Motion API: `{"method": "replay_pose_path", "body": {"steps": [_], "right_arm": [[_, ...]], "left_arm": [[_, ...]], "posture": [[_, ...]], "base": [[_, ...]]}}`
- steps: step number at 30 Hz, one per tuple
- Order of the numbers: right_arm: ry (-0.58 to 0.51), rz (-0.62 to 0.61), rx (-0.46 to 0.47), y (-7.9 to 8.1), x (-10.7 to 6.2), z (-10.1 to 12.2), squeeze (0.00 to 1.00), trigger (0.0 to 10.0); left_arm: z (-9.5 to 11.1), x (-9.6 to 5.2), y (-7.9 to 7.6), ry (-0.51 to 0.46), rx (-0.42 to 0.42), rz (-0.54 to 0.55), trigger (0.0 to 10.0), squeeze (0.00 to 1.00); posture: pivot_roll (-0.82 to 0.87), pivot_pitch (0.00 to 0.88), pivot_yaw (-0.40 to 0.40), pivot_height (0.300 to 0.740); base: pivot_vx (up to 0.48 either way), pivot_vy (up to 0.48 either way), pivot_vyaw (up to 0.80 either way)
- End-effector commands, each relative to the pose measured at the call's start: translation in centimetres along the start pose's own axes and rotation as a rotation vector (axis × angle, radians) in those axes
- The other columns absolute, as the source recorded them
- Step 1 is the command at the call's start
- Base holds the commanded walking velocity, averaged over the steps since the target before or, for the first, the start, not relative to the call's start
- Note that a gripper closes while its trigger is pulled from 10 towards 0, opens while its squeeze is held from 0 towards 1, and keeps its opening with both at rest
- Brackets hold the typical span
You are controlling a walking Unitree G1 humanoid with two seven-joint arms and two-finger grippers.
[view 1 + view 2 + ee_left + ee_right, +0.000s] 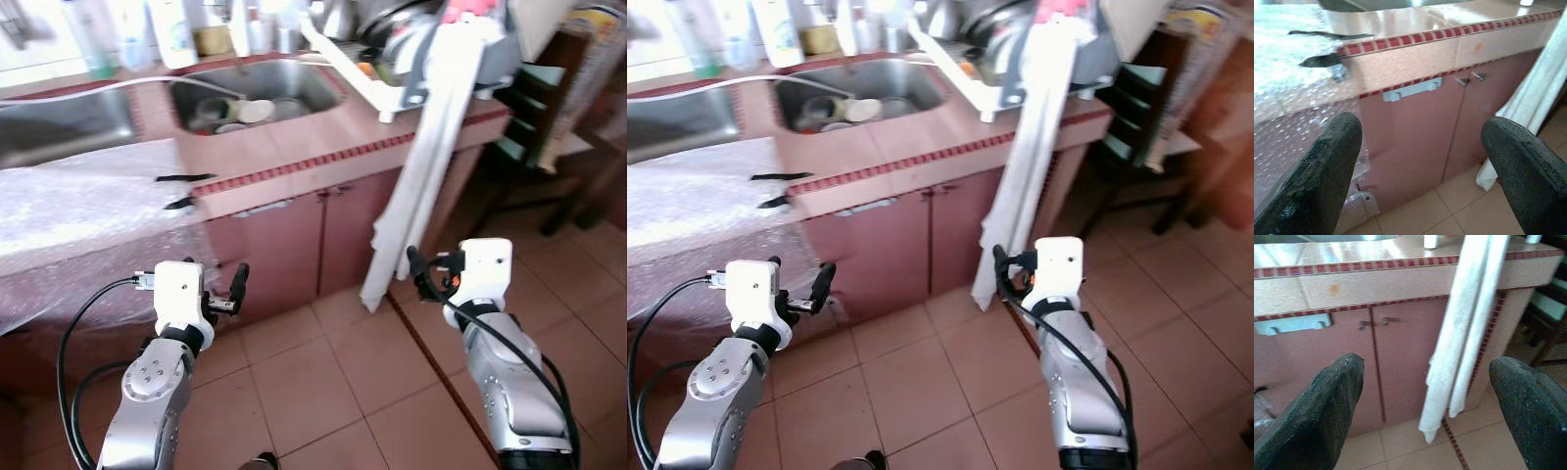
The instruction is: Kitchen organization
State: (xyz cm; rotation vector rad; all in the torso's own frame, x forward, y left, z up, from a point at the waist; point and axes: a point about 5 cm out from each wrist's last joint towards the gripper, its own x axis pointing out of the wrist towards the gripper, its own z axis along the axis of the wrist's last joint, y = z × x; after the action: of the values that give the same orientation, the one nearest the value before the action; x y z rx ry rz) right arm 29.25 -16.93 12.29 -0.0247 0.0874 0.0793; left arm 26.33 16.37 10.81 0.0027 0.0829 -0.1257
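1. Nearest, the left gripper and right gripper hover over the tiled floor in front of the cabinet; both wrist views show the two black fingers spread wide with nothing between them.
2. Next, the white towel hangs from the dish rack down past the front edge of the counter near its right corner, long axis vertical, its lower end close above the floor. It lies ahead of the right gripper and slightly toward the robot's left, so the right arm is judged the nearer.
3. Beside it, the twin cabinet doors stand closed, with a pale drawer handle just under the counter's red-tiled edge.
4. Farther left, clear plastic sheeting drapes over the counter's left part and down its front.
5. Farthest, the sink holds dishes, and a white dish rack sits at the counter's right end, with bottles along the back edge.
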Motion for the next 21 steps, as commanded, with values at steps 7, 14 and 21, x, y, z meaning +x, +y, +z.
{"method": "replay_pose_path", "body": {"steps": [7,14,21], "right_arm": [[-0.007,0.044,0.006,0.9,0.4,0.6,0.00,10.0],[-0.024,0.072,-0.008,1.6,0.5,1.2,0.00,10.0],[-0.008,0.038,0.015,1.1,1.1,1.2,0.00,10.0]], "left_arm": [[0.2,0.3,-0.3,-0.014,0.015,0.020,10.0,0.00],[0.4,0.5,-0.3,-0.027,0.006,0.042,10.0,0.00],[0.5,1.3,-0.7,-0.024,-0.026,0.036,10.0,0.00]], "posture": [[0.00,0.088,-0.042,0.740],[0.00,0.090,-0.046,0.740],[0.01,0.093,-0.047,0.740]], "base": [[0.000,0.000,0.80],[0.000,0.000,0.80],[0.000,0.000,0.23]]}}
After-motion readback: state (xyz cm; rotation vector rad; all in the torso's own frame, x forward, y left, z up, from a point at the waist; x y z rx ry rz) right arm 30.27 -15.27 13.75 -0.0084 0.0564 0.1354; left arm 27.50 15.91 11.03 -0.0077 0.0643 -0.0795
